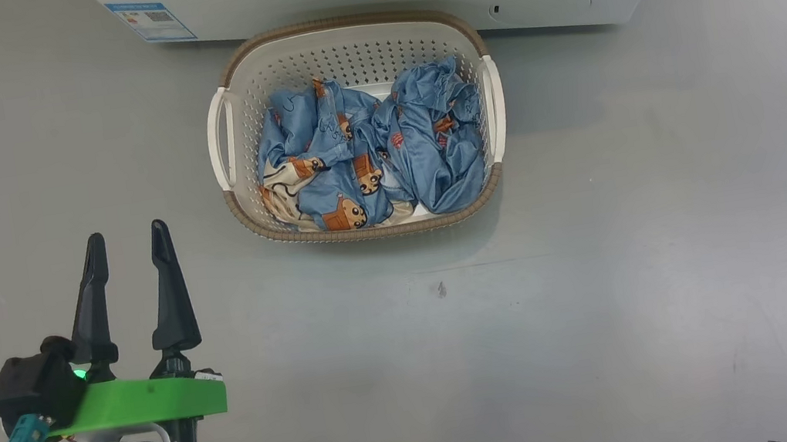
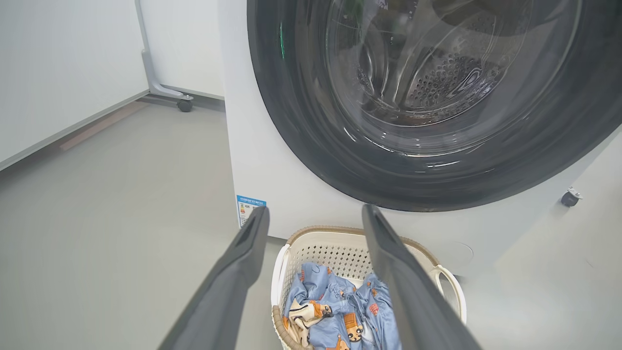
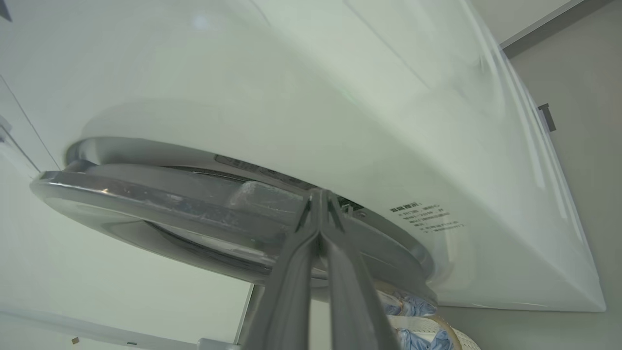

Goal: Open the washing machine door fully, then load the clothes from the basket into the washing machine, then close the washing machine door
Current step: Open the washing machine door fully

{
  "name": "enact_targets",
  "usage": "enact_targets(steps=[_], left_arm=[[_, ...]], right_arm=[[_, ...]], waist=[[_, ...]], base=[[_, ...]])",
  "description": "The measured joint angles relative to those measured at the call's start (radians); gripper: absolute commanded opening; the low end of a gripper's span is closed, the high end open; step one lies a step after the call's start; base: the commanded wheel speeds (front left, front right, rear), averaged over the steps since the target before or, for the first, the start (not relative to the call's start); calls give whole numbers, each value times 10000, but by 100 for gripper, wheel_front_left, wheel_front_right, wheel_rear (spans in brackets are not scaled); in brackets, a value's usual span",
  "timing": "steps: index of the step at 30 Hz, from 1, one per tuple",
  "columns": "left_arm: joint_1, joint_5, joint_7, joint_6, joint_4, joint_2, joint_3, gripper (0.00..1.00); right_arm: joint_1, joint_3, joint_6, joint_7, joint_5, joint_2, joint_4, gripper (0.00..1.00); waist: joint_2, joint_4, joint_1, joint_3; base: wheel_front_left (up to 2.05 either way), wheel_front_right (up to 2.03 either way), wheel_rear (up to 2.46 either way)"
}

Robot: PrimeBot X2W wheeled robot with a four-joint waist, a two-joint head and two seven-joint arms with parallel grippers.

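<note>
Your right hand [image 3: 319, 194] was pinched shut on nothing, tips at the edge of the washing machine door [image 3: 146, 199], which looked barely ajar. I'd hook behind the rim and follow the hinge arc. Left hand [image 1: 126, 231] gaped empty, near-left of the basket [image 1: 344, 45] holding the clothes [image 1: 367, 147].

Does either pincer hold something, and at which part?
Nothing is held. Left pincer open, empty; right pincer shut, tips at the edge of the washing machine door.
</note>
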Motion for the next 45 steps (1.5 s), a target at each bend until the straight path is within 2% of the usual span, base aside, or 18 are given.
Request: enact_targets(steps=[12,27,45], left_arm=[[-224,-100,0,0,-2,-19,-8,100],[-263,-533,-2,0,35,-36,-82,100],[-280,-627,-2,0,370,-48,-209,100]], right_arm=[[-551,418,0,686,155,-194,-63,0],[-980,688,-2,780,215,-497,-75,0],[-806,1358,-8,811,460,-451,-29,0]], waist=[[0,409,0,526],[0,739,0,785],[0,871,0,349]], base=[[0,0,0],[0,0,0],[0,0,0]])
